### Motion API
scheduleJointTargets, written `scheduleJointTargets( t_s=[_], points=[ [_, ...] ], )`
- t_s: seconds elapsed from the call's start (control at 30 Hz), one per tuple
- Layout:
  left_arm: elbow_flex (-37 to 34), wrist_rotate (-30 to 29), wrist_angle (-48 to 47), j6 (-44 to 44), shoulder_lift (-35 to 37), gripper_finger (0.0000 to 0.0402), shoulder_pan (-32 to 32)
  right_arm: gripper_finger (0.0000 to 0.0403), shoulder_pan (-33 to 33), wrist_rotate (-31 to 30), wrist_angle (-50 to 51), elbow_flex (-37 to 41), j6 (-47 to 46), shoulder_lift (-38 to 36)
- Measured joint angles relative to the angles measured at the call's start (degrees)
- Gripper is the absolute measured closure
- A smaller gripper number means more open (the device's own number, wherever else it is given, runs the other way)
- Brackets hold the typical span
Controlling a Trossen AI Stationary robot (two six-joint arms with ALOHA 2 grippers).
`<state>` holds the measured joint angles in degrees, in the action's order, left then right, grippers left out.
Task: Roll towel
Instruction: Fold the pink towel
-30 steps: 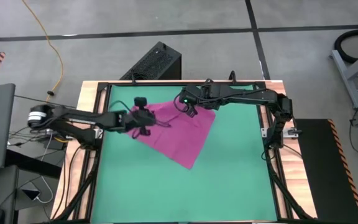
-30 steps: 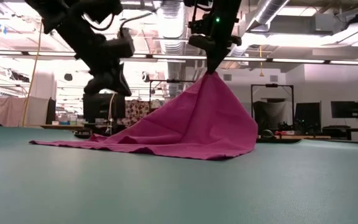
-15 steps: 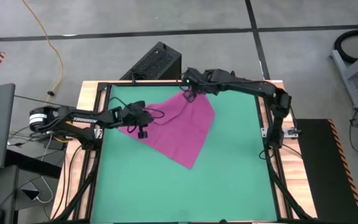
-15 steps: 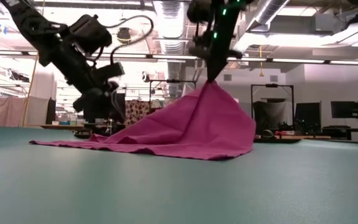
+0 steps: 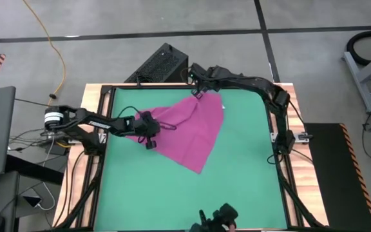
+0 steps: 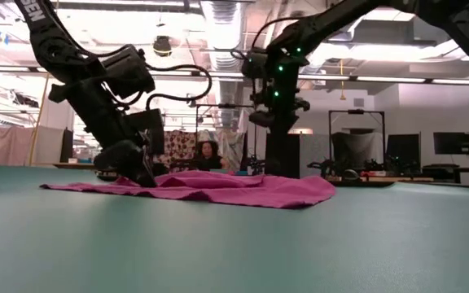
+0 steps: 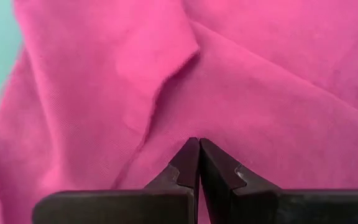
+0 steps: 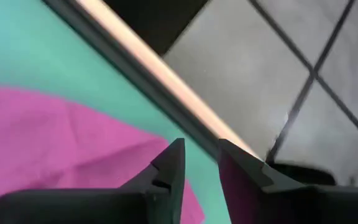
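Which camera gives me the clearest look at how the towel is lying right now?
The high view: it shows most of the towel on the green mat, all but the left end hidden by the left arm. The low view shows only a flat edge-on strip. The left wrist view shows close-up folds under the shut left gripper. The right wrist view catches one corner.

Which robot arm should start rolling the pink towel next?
Probably the left. The left gripper is down on the towel at its left edge, fingers shut. The right gripper is open and hangs above the far corner, holding nothing, so it would have to come down first.
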<state>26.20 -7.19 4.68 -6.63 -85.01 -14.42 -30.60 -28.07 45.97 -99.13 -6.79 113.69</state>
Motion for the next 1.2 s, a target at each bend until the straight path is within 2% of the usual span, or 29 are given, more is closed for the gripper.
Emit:
scheduleJointTargets(
  t_s=[0.07,0.13,0.2,0.33,0.4,0.53,0.63,0.8,0.87,1.0,1.2],
  points=[
    [0.0,-0.3,-0.1,3.2,-0.9,0.0401,1.7,0.0273,-0.2,4.2,-1.8,0.0,2.1,-1.7],
    [0.0,-0.4,-0.1,6.9,-1.1,0.0401,3.9,0.0269,0.4,14.0,-2.7,0.0,4.3,-3.5],
    [0.0,-0.5,-0.2,10.5,-1.1,0.0401,6.7,0.0269,2.2,21.2,-2.5,-0.1,5.6,-4.7],
    [-0.1,-2.5,-0.5,23.4,-0.9,0.0401,13.3,0.0277,9.7,26.9,2.5,0.0,10.1,-4.6],
    [-0.1,-3.7,-0.6,29.8,-1.1,0.0401,17.9,0.028,14.0,27.7,5.4,0.0,10.8,-4.6],
    [-0.2,-4.6,-0.4,37.8,-0.9,0.0401,27.9,0.0283,23.3,27.7,7.4,0.0,8.5,-4.3],
    [-0.4,-5.6,0.9,42.1,0.6,0.0401,35.4,0.0284,30.8,25.0,4.6,0.0,6.0,-3.5],
    [-0.5,-14.7,0.8,45.3,5.5,0.0401,43.2,0.0284,41.3,12.9,-4.6,0.0,4.9,1.0],
    [-0.5,-18.2,0.4,45.5,7.1,0.0401,44.6,0.0284,43.5,10.3,-10.1,0.1,6.6,3.8],
    [-0.4,-19.2,0.3,45.1,8.9,0.0401,45.6,0.0284,45.5,9.5,-23.9,0.0,10.3,9.9],
    [-0.3,-18.4,-4.3,46.6,11.1,0.0401,46.4,0.0259,45.3,2.9,-27.2,-2.0,11.2,15.7]
  ],
)
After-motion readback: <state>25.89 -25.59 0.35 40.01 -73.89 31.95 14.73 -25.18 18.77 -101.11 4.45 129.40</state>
